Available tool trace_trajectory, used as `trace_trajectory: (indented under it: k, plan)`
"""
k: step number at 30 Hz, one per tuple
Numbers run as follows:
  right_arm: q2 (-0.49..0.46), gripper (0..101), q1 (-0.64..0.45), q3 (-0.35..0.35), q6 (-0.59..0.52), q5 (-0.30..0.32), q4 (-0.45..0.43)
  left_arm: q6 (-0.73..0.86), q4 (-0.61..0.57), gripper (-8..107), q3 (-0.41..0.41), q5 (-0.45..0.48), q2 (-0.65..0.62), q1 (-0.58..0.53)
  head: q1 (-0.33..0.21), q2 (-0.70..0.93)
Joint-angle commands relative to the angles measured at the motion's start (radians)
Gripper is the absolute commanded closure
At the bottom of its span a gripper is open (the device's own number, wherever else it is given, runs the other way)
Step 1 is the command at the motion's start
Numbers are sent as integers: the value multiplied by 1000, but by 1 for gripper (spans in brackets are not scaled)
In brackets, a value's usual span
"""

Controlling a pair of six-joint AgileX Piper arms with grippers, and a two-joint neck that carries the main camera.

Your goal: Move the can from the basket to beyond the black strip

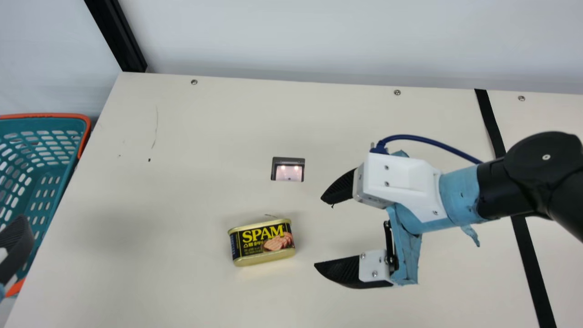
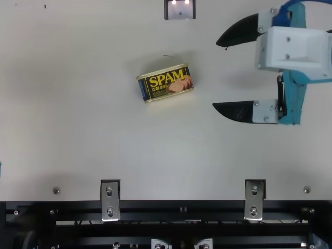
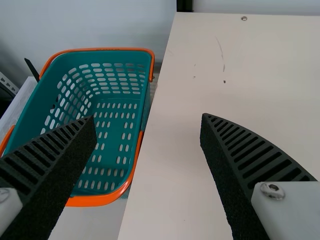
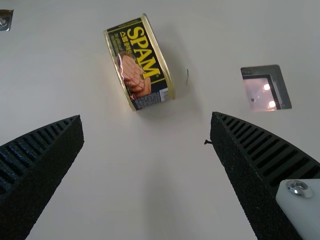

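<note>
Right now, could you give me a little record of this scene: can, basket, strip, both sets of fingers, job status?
Can: on its side on the table, label up, between basket and strip
Basket: teal with orange rim, beside the table's left edge
Strip: black, running across the table's right part, under my right arm
Left fingers: open, near the basket
Right fingers: open, pointing toward the can, not touching it
Job status: can out of the basket, not yet beyond the strip

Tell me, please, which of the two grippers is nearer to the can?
The right gripper, open and facing the can; the left gripper is by the basket.
</note>
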Motion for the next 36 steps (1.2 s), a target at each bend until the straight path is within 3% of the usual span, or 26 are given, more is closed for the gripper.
trace_trajectory:
  k: [1, 9, 20, 27, 36]
  plan:
    - [-15, 0, 40, -43, 84, 4, -70, 0, 0, 9, 0, 0, 0, 0, -2, -4]
    - [-9, 0, 206, -218, 301, 66, -276, 0, 0, 9, 0, 0, 0, 0, -2, -4]
    - [114, 0, 429, -489, 511, 168, -488, 0, 0, 9, 0, 0, 0, 0, -2, -4]
    - [196, 0, 532, -557, 565, 168, -552, 0, 0, 9, 0, 0, 0, 0, -2, -4]
    - [265, 0, 598, -580, 607, 168, -618, 0, 0, 9, 0, 0, 0, 0, -2, -4]
